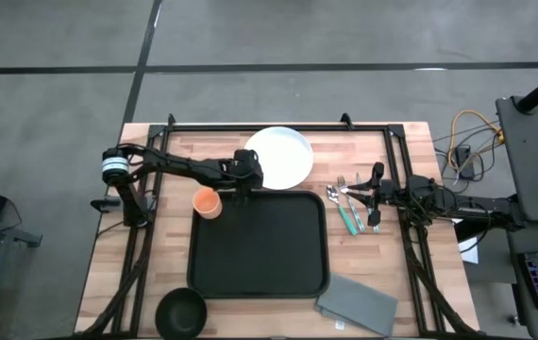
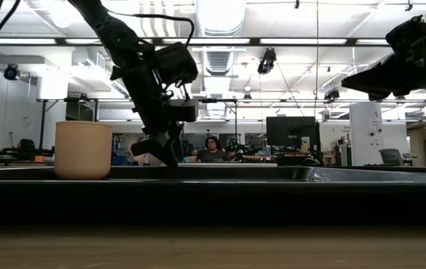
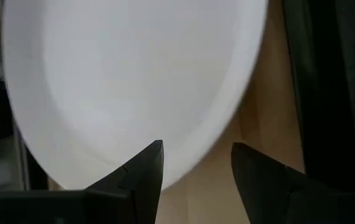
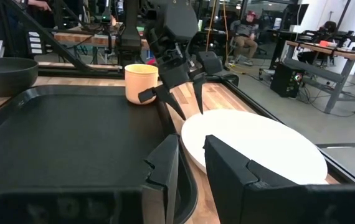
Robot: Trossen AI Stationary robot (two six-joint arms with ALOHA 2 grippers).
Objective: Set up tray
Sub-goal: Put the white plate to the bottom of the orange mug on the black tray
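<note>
The black tray [image 1: 260, 244] lies mid-table, and an orange cup [image 1: 207, 202] stands at its far left corner. The white plate [image 1: 280, 156] rests flat on the table just beyond the tray's far rim. My left gripper [image 1: 248, 181] is open and points down at the plate's near left rim [image 3: 184, 168]. One finger is over the plate and the other over the bare wood beside it; no contact shows. My right gripper [image 4: 190, 168] hovers level over the cutlery [image 1: 349, 210] right of the tray, open by a narrow gap with nothing between its fingers.
A black bowl [image 1: 180, 314] sits at the table's near edge, left of the tray. A grey folded napkin [image 1: 358, 304] lies off the tray's near right corner. Black frame rails run along the table's left, right and far sides. A person sits in the room beyond the table [image 2: 213, 149].
</note>
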